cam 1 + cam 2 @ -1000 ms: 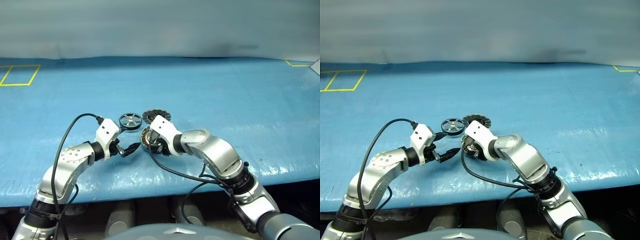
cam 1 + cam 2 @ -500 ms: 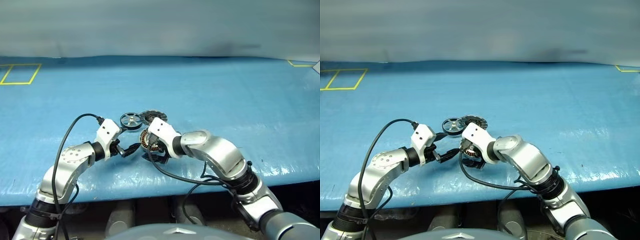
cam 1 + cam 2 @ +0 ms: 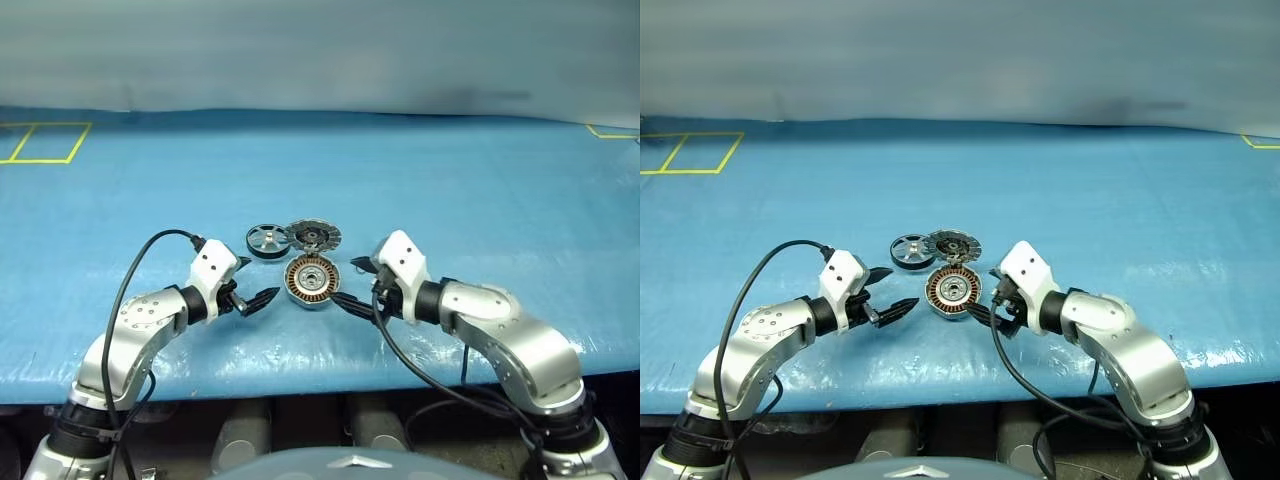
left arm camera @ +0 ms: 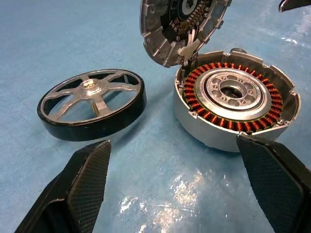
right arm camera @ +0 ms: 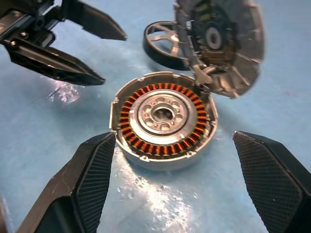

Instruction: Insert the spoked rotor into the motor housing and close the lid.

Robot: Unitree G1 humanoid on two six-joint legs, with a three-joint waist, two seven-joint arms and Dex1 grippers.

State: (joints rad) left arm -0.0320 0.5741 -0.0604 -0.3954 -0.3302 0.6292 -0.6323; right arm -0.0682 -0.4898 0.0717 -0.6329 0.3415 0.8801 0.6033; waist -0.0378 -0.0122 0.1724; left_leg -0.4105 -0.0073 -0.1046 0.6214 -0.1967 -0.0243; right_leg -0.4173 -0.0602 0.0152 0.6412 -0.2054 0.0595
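Housing (image 3: 312, 279): on the blue table (image 3: 480, 200), copper windings bare, between both grippers.
Lid (image 3: 313, 236): swung back, hinged at the far rim.
Rotor (image 3: 265, 241): flat beside lid, nothing blocking it.
Left gripper (image 3: 260, 297): jaws spread, empty.
Right gripper (image 3: 350, 300): jaws spread, empty.

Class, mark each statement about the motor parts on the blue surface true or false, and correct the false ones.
1. The lid stands open. True.
2. The spoked rotor sits inside the motor housing. False: it lies on the blue surface beside the housing.
3. The right gripper grips the housing. False: its fingers are open and hold nothing.
4. The left gripper is open and empty. True.
5. Copper windings show inside the housing. True.
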